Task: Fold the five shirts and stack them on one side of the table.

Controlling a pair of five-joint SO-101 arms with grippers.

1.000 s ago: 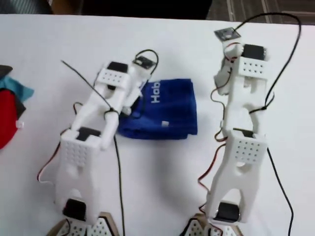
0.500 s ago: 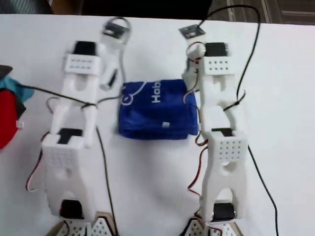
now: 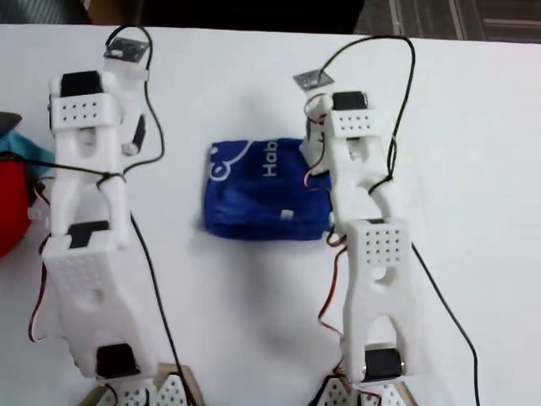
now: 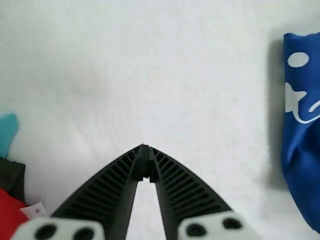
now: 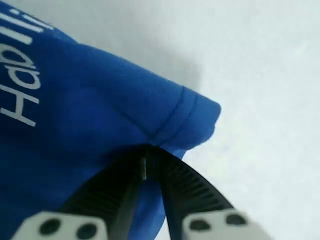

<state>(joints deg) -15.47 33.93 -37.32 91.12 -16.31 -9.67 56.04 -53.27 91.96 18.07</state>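
My left pincer (image 4: 145,151) has its jaws together with nothing between them, tips over bare table (image 3: 473,127). My right pincer (image 5: 148,150) is also closed, tips meeting right at the stitched corner of the folded blue shirt (image 3: 262,190). I cannot tell whether any cloth is caught between them or they only press on it. The blue shirt lies between the 2 pincers, touching the right one and apart from the left. The pile with the red shirt (image 3: 8,203), a teal one (image 4: 6,132) and a black one (image 4: 12,175) sits beyond the left pincer, on the side away from the blue shirt.

My worry is the fold. If the right pincer shoves that corner toward the pile with closed tips, I judge the top layers could slide over the bottom ones and the bundle open. If it has only 1 layer pinched, a lift would unroll the shirt. The left arm also stands between shirt and pile, so a push could run the cloth into it.

1 second ago the left arm leaned over the blue shirt's near edge and the right arm stood well off it. Since then the left has swung away toward the pile, and the right has come in over the shirt's opposite edge. That edge looks slightly drawn in.
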